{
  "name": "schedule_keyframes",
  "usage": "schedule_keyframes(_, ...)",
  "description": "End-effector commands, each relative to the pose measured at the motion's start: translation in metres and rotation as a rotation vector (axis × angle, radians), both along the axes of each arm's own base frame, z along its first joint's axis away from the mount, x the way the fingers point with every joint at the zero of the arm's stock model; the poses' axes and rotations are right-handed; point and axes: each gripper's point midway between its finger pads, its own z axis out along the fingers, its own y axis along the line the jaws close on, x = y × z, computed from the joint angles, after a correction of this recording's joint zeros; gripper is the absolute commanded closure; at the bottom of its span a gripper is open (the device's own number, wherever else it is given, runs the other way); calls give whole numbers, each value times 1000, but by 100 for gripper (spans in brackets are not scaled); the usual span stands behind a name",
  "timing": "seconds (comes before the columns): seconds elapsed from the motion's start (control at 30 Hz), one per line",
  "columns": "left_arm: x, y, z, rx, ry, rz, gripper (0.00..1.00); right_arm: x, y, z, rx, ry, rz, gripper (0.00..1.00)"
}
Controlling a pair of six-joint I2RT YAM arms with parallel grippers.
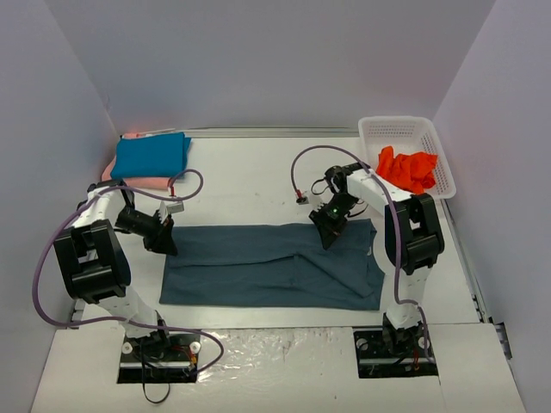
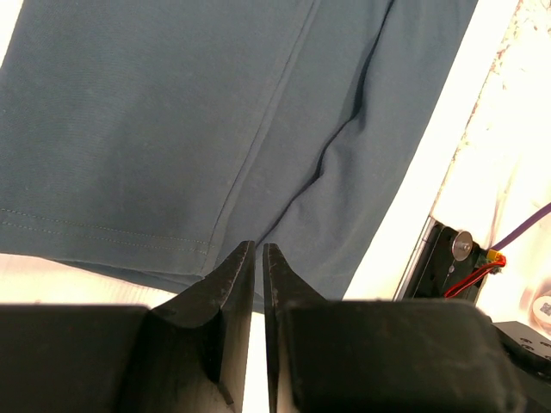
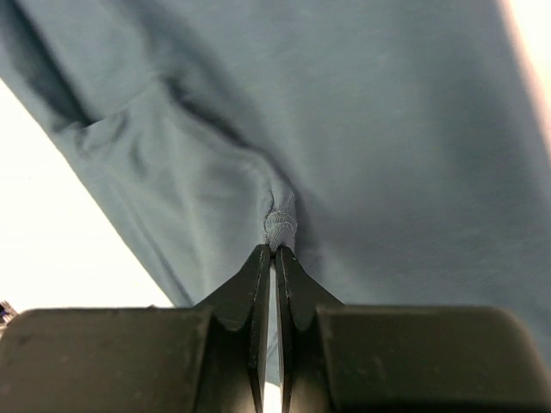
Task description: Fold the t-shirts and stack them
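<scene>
A slate-grey t-shirt (image 1: 267,267) lies spread across the middle of the worktop (image 1: 250,181), a long crease running through it, with 2 robot arms at its left and right ends. The right gripper (image 3: 276,251) has its jaws pressed together on a small tuft of the cloth near the shirt's right end. The left gripper (image 2: 258,249) sits at the far left corner, jaws all but touching over the hem, though whether any cloth is caught there cannot be told. At the back left a folded teal t-shirt (image 1: 151,157) rests on a pink t-shirt (image 1: 138,182). An orange t-shirt (image 1: 409,169) is heaped in the white basket (image 1: 398,127) at the back right. The grey cloth looks light, soft and limp and will probably sag and drag rather than hold its shape. A fold likely wants both corners of 1 edge taken at the hem, through every layer, and lifted together.
</scene>
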Motion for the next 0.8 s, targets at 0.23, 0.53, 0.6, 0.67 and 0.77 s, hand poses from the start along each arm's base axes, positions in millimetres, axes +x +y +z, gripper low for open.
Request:
schedule_keyframes(0.23,3,-6,25,-43,-47,16,92,-51,-2,29,-24,49,98,100)
schedule_keyframes(0.53,-2,-8,29,-40,-55,30,92,-76,10,36,-14,57,172,100)
schedule_keyframes(0.6,-3,-8,30,-38,-59,30,92,-78,14,39,-8,52,181,100)
schedule_keyframes(0.67,-3,-8,30,-40,-61,35,92,-81,18,40,-9,51,194,100)
schedule_keyframes(0.77,-4,-9,31,-42,-57,38,92,-84,23,43,0,45,208,100)
